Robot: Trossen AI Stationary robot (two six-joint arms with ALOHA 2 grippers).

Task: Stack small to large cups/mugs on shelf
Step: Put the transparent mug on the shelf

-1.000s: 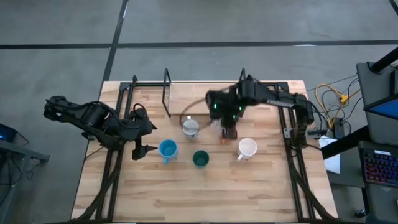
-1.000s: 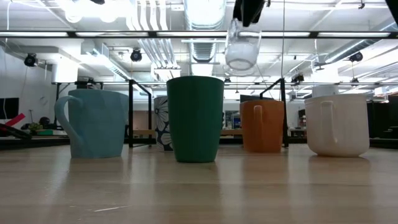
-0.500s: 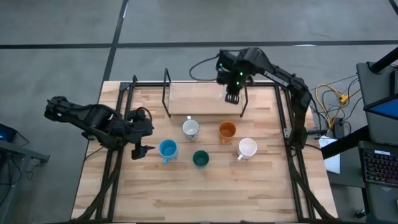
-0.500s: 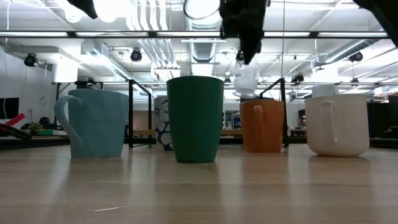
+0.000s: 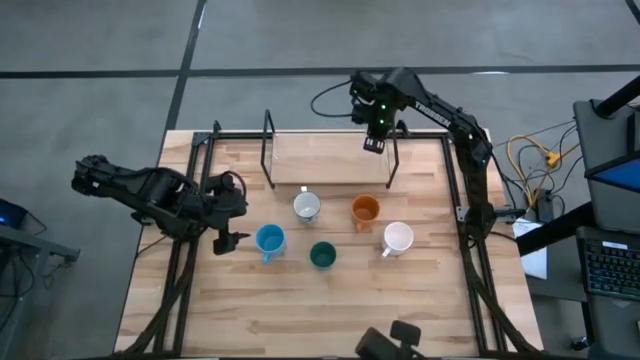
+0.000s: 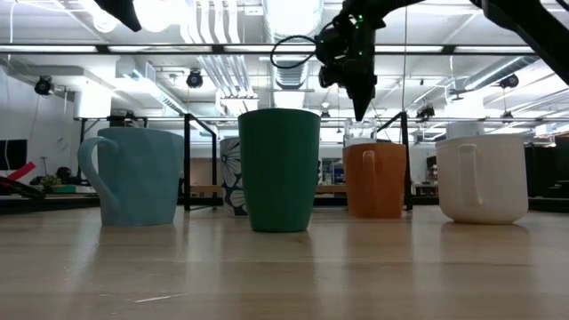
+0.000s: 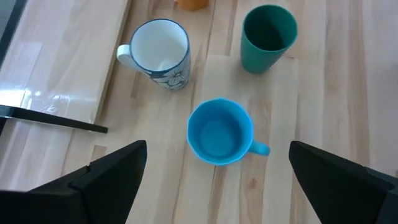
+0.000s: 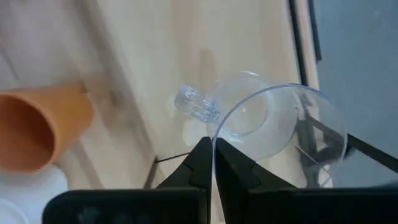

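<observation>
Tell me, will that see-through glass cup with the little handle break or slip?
The small clear glass cup looks thin-walled, so it is probably fragile if dropped. The right hand pinches only its smooth rim, so it might slip or swing. It seems light, hanging from that one pinch.

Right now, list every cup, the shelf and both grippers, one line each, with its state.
clear glass: held by its rim over the shelf's right end
right gripper: fingers shut on the glass rim
left gripper: open, waiting beside the blue mug
blue mug: upright
teal cup: upright
patterned mug: upright
orange mug: upright
white mug: upright
shelf: bare
</observation>
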